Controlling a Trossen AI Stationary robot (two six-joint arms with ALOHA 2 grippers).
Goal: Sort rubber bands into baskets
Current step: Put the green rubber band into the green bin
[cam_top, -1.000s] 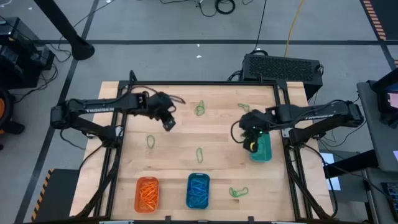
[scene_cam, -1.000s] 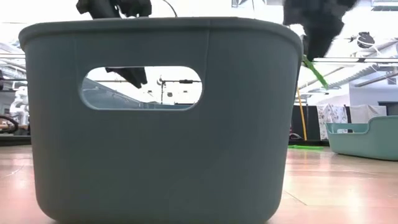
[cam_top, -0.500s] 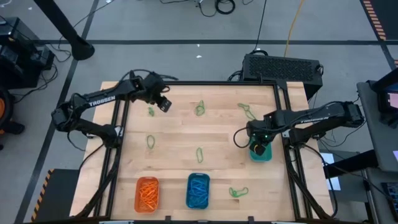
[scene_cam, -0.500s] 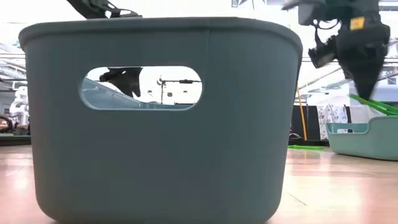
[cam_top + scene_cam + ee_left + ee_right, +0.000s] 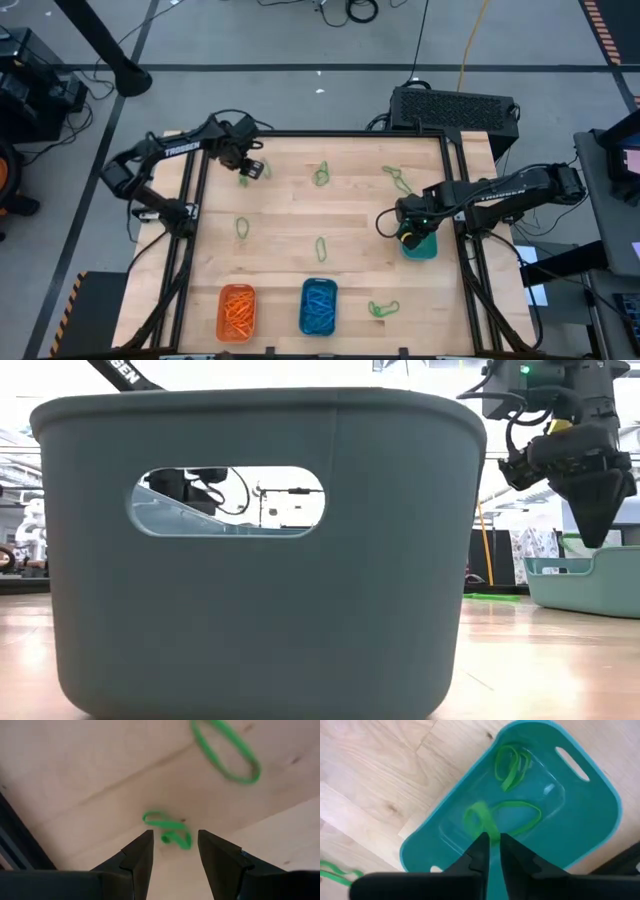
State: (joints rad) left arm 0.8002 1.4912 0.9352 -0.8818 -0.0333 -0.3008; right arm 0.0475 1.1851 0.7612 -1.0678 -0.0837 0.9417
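The right gripper [image 5: 408, 237] hangs over the teal basket [image 5: 424, 246], which sits at the right edge of the wooden counter [image 5: 290, 215]. In the right wrist view its fingers [image 5: 479, 851] stand a narrow slit apart, pointing down into the basket, and a blurred green band [image 5: 481, 821] lies just off their tips, over the basket floor; whether the tips still touch it cannot be told. Two more green bands rest inside that basket: a folded one [image 5: 511, 763] near the handle slot and a long flat loop [image 5: 520, 817] in the middle.

The left gripper [image 5: 250, 167] is at the counter's far left corner, well apart from the teal basket. Its fingers [image 5: 140, 852] are spread open and hold nothing. A small crumpled green band [image 5: 169, 829] lies flat on the wood just ahead of the tips, centred on the gap between them but not inside it. A larger green loop [image 5: 226, 750] lies farther out on the boards.

Other green bands are loose on the counter, all to the left of the teal basket: one [image 5: 321, 176] by the far edge, a tangled one [image 5: 399, 179] just beyond the basket, one [image 5: 241, 228] toward the left side, one [image 5: 321, 248] in the middle, and one [image 5: 383, 308] near the front edge. The orange basket [image 5: 237, 311] and blue basket [image 5: 318, 306] stand side by side along the front edge, holding orange and blue bands.

In the low view a big grey-green bin [image 5: 255, 550] fills the foreground.
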